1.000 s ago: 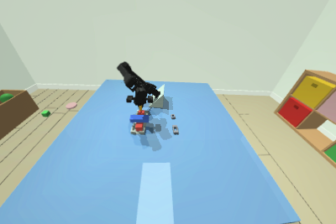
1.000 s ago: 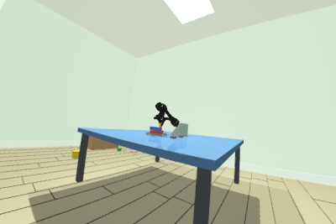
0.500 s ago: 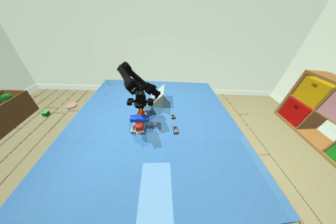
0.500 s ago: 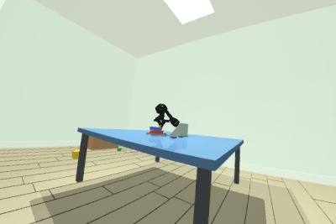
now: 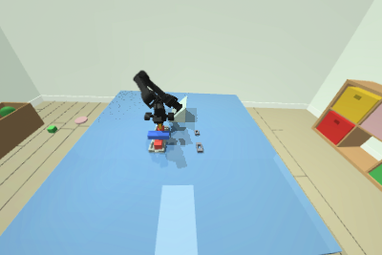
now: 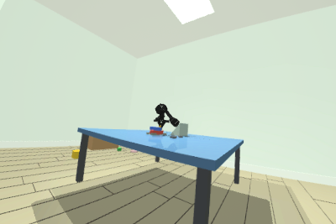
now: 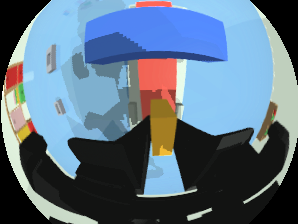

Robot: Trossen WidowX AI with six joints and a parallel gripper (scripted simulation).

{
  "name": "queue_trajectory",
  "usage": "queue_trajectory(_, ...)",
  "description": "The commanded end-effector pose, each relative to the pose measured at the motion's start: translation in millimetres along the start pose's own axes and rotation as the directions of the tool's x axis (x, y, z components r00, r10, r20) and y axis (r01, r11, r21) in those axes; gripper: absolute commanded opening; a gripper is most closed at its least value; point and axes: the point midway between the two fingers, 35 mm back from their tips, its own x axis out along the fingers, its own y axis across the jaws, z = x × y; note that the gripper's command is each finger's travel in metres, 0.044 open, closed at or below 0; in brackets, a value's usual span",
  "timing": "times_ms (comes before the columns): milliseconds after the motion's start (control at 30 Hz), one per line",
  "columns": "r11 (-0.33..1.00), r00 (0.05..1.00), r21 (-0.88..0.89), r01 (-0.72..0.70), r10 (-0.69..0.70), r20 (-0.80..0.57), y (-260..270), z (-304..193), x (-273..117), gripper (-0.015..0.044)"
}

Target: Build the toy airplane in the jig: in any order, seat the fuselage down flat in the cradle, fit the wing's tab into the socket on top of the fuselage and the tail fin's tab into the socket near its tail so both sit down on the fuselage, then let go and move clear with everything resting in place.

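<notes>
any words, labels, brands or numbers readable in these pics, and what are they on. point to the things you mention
No text can be read in any view.
The arm (image 5: 148, 90) (image 6: 168, 114): a small pale mark on its dark upper part in the exterior view, too small to read.
The yellow bin (image 5: 355, 105) and red bin (image 5: 334, 128): a dark patch each, no lettering readable.

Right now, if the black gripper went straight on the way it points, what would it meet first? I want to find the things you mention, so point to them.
Probably the long red block (image 5: 158, 144) (image 6: 156, 132) (image 7: 157, 75), via the yellow piece it grips; the remaining gap is unclear.
</notes>
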Motion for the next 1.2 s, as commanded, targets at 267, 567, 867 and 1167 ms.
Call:
queue_trajectory(267, 1.0, 1.0, 0.002, 0.0, 0.0, -0.001, 0, 0, 0, 0.0236)
queue_trajectory(567, 1.0, 1.0, -0.002, -0.004, 0.004, 0.005, 1, 2, -10, 0.026)
queue_trajectory(867, 0.999, 0.999, -0.03, -0.011, 0.012, 0.039, 1, -1, -90, 0.026)
queue_trajectory(1167, 1.0, 0.999, -0.03, -0.007, 0.008, 0.034, 1, 3, -90, 0.026)
